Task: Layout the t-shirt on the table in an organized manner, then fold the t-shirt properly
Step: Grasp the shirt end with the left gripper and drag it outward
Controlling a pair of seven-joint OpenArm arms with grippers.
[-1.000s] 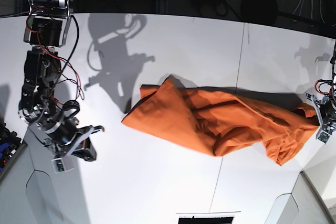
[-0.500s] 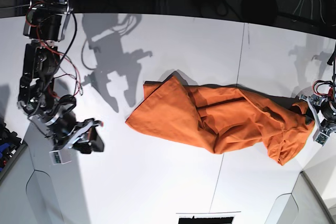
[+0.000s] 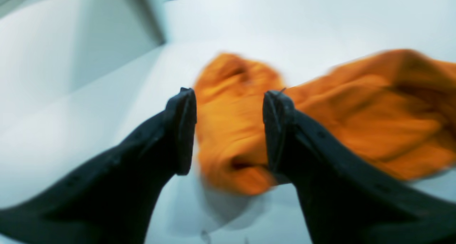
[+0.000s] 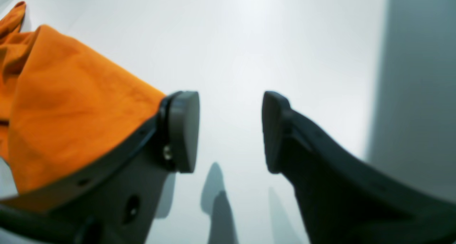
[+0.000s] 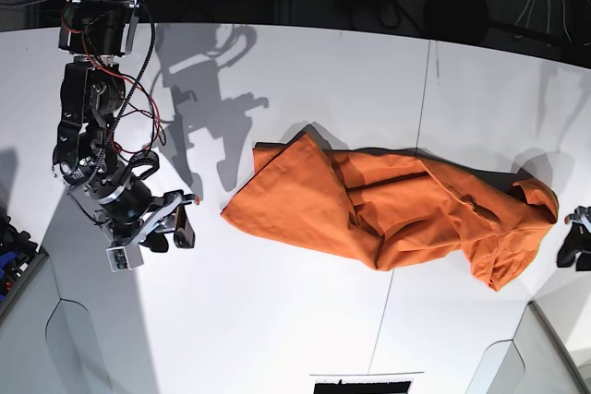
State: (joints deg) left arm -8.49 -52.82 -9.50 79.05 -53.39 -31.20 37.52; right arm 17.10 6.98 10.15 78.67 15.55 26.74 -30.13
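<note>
A: White table point(image 5: 305, 320), thin dark seam running front to back, dark clutter past the far edge. Grippers?

B: Left gripper point(image 3: 229, 130) has its jaws spread apart, nothing pinched. Wrist view is blurry, but the orange cloth lies on the tabletop beyond the gap, not clamped between the fingers point(image 3: 181, 130). In the base view it sits at the far right edge point(image 5: 574, 244), just beside the shirt's end, not touching as far as I can tell.

A: Right one?

B: Right gripper point(image 4: 231, 131) also parted, moderate gap, bare white table between the pads. Empty. An orange fold shows behind its left finger point(image 4: 181, 130) in the wrist view, but I can't say from there whether it touches. The base view settles it: that gripper point(image 5: 164, 228) hangs over bare table, well apart from the cloth.

A: Where's the t-shirt?

B: The t-shirt point(image 5: 388, 209) lies crumpled on the table, right of centre, stretched in a long band from a pointed corner mid-table to a bunched end near the left gripper. Rumpled, folded over itself, not spread flat. It crosses the seam line.

A: Any labels, print, writing?

B: None readable. Shirt is plain burnt orange; neck tag not visible in these views. Small light tag-like piece on the right arm's wrist, too small to read.
</note>
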